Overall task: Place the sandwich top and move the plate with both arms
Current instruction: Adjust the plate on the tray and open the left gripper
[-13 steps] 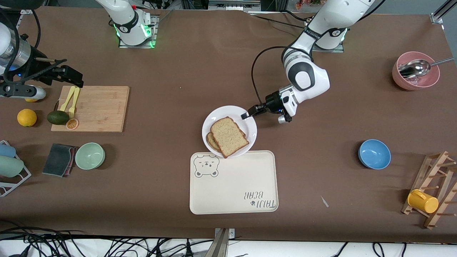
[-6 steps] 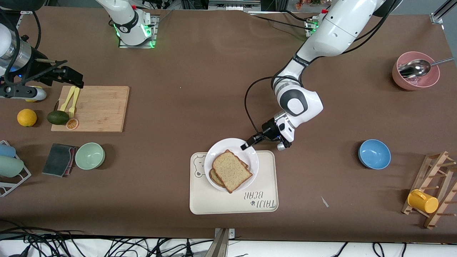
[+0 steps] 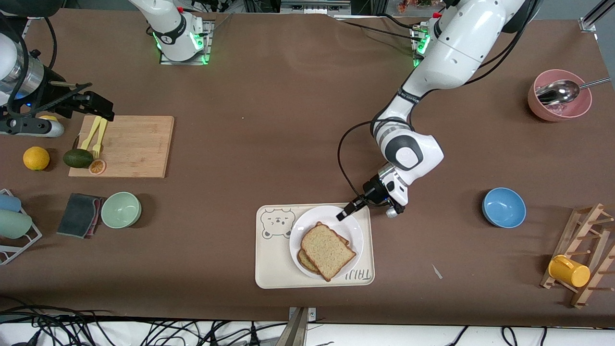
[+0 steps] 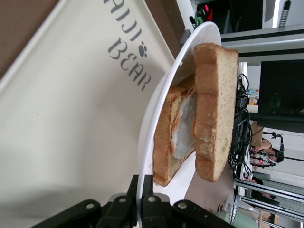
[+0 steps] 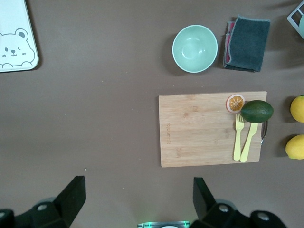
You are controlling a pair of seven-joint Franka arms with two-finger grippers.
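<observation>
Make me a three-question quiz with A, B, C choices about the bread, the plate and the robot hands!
1. Where is the plate?
A on the tray
B on the cutting board
C in the blue bowl

2. How many bread slices are on it?
A one
B two
C four

3. What is the left gripper doing?
A hanging open
B pinching the plate's rim
C holding a fork

Answers: 1 A, the plate sits over the tray. 2 B, the sandwich top lies on an egg-topped slice. 3 B, its jaws clamp the rim; the right gripper waits open over the table.

The plate (image 3: 326,226) hides part of the tray's (image 3: 274,259) lettering, and the sandwich top (image 3: 328,251) covers most of the lower slice (image 3: 307,262).
</observation>
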